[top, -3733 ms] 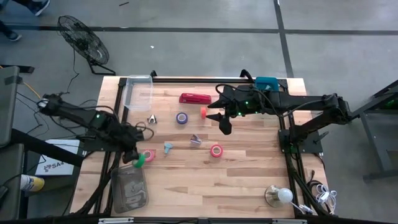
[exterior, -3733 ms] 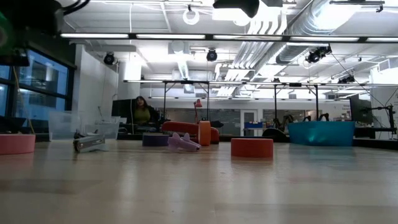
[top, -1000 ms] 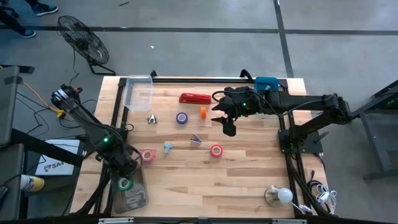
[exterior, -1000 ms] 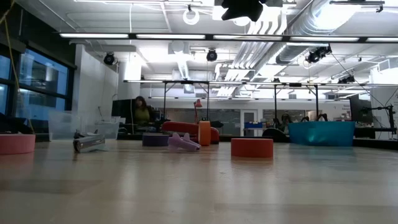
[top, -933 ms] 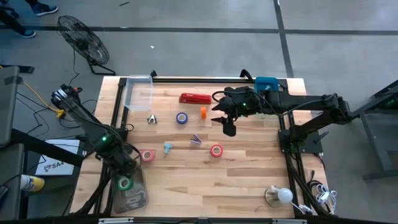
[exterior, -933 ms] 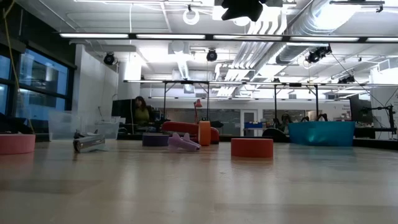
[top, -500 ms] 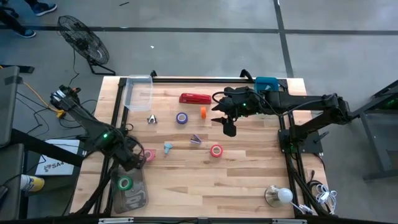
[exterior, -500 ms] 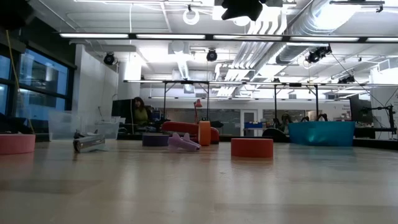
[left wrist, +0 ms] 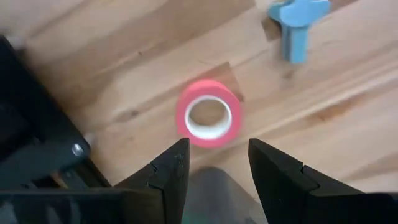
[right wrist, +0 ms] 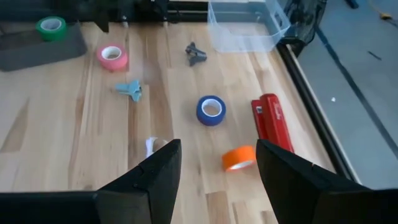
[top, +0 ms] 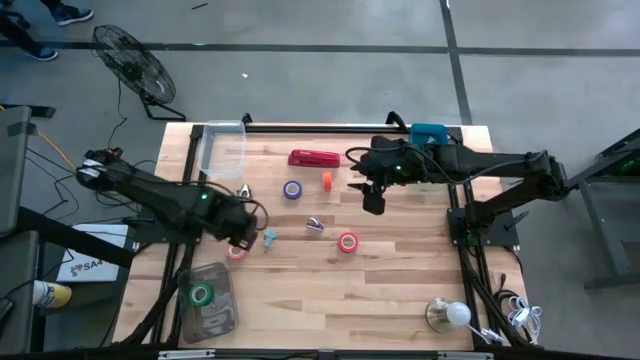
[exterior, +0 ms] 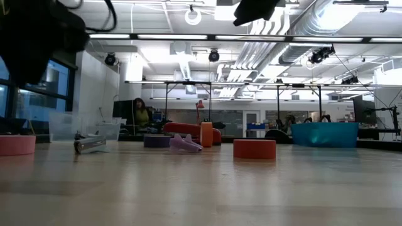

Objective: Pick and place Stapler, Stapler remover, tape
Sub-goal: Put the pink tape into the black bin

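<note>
My left gripper (top: 240, 236) (left wrist: 216, 149) hangs open, pointing down, just above a pink tape roll (left wrist: 208, 113) (top: 235, 253) that lies flat on the table. A green tape roll (top: 201, 294) lies in the dark tray (top: 215, 318) at the near left. The red stapler (top: 315, 158), a purple tape roll (top: 292, 189), a small orange roll (top: 327, 180) and a red tape roll (top: 347, 241) lie on the wood. A blue staple remover (top: 270, 237) and a grey one (top: 244, 191) lie there too. My right gripper (top: 372, 202) (right wrist: 217, 149) hovers open, above the table right of the orange roll.
A clear plastic container (top: 222, 148) stands at the far left corner and a teal box (top: 430, 133) at the far right. A pale folded piece (top: 315, 225) lies mid-table. A lamp bulb (top: 447, 314) sits at the near right corner. Bare wood lies along the near edge.
My left gripper has swung from over the dark tray toward the table's far edge and right, turning as it went, and now stands over the pink tape roll. The green roll has stayed in the tray.
</note>
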You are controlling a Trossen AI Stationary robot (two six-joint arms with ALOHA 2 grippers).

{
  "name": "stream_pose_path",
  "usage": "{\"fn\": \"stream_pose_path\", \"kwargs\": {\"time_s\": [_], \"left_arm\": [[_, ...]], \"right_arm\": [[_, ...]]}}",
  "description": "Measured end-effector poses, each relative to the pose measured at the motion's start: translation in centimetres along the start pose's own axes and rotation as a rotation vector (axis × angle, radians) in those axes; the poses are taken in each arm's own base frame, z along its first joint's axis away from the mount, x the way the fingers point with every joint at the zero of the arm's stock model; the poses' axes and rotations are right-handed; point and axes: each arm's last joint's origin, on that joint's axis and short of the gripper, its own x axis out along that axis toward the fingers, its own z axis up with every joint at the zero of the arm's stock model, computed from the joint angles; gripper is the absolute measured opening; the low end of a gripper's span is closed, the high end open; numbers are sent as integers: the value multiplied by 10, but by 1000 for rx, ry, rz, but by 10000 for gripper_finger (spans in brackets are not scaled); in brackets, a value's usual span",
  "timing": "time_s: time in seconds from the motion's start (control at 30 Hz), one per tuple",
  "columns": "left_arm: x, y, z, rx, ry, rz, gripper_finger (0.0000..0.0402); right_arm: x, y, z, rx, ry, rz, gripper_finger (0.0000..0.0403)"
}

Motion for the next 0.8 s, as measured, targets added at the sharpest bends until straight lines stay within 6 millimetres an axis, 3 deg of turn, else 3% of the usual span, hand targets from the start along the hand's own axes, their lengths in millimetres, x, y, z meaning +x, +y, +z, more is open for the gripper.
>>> {"fn": "stream_pose_path", "kwargs": {"time_s": [0.17, 0.43, 0.8], "left_arm": [[16, -8, 18, 21, 11, 71, 171], [47, -17, 36, 81, 138, 189, 234], [65, -11, 36, 156, 229, 276, 243]], "right_arm": [[-18, -3, 0, 6, -22, -20, 199], [-40, -8, -4, 21, -31, -58, 199], [-43, -8, -6, 45, -19, -49, 199]]}}
